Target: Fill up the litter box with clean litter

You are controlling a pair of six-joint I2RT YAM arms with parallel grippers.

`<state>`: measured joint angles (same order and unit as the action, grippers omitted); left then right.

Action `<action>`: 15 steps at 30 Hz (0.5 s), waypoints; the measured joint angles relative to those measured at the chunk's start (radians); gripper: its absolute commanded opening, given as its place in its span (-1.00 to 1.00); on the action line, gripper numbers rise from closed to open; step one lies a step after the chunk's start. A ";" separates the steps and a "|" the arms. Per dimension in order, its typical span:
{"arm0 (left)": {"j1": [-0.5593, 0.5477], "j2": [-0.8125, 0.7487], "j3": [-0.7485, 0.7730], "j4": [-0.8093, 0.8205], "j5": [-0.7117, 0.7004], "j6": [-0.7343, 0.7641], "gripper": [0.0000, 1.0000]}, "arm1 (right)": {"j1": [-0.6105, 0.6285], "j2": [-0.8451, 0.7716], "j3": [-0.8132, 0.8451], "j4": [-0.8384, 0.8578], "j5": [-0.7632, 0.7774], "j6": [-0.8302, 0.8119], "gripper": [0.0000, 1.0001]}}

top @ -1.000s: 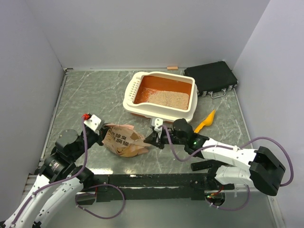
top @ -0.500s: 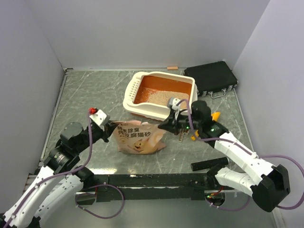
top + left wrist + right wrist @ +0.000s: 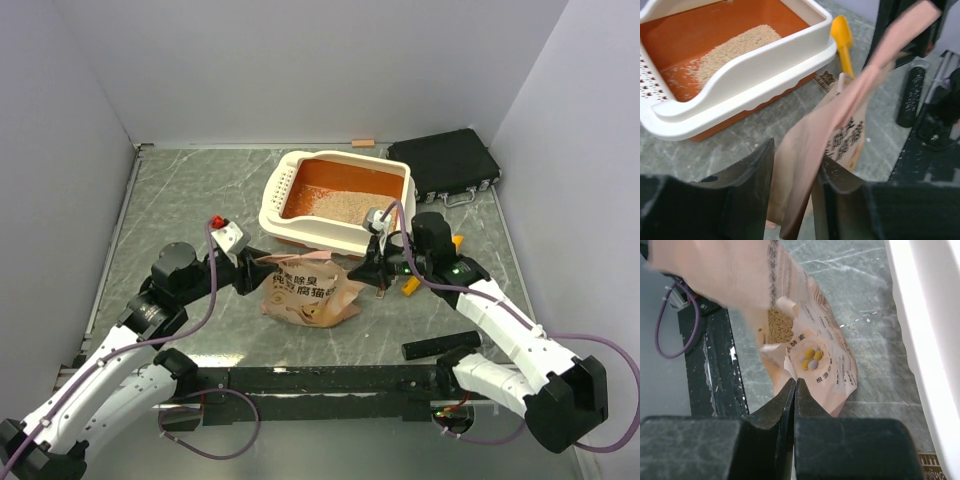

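The litter box (image 3: 338, 228), orange with a cream rim (image 3: 765, 75), stands at the back middle with clean litter (image 3: 345, 206) (image 3: 735, 47) spread over part of its floor. A crumpled tan paper bag (image 3: 305, 290) hangs just in front of it, with more litter (image 3: 774, 322) showing in its mouth. My left gripper (image 3: 252, 272) (image 3: 796, 155) is at the bag's left end, its jaws apart with a fold of the bag (image 3: 850, 135) loose between them. My right gripper (image 3: 375, 268) (image 3: 795, 381) is shut on the bag's right end (image 3: 820, 355), right beside the box's white rim (image 3: 935, 315).
A small orange-yellow scoop (image 3: 410, 286) (image 3: 841, 37) lies right of the bag, partly under my right arm. A black flat case (image 3: 445, 163) sits at the back right. A black rail (image 3: 330, 380) runs along the near edge, with a short black bar (image 3: 440, 348) beside it.
The bag was pulled right and toward the litter box, hanging upright and creased. Both arms moved right with it. The left jaws, shut on the bag before, have come apart.
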<state>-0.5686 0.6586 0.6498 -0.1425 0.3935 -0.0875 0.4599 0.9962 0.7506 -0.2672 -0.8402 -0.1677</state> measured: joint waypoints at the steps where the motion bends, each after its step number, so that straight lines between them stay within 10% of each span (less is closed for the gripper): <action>1: 0.000 -0.003 -0.005 0.002 -0.008 0.000 -0.14 | 0.000 -0.007 -0.006 0.006 0.006 0.008 -1.00; 6: 0.001 -0.055 -0.045 0.002 -0.037 0.023 0.21 | 0.001 -0.051 -0.040 0.039 0.028 0.036 -1.00; 15: 0.007 -0.114 -0.139 0.044 -0.020 0.026 0.26 | 0.038 -0.071 -0.073 0.092 0.039 0.074 -1.00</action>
<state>-0.5617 0.5442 0.5106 -0.0982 0.3737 -0.0616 0.4980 0.9257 0.6777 -0.1753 -0.8017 -0.0937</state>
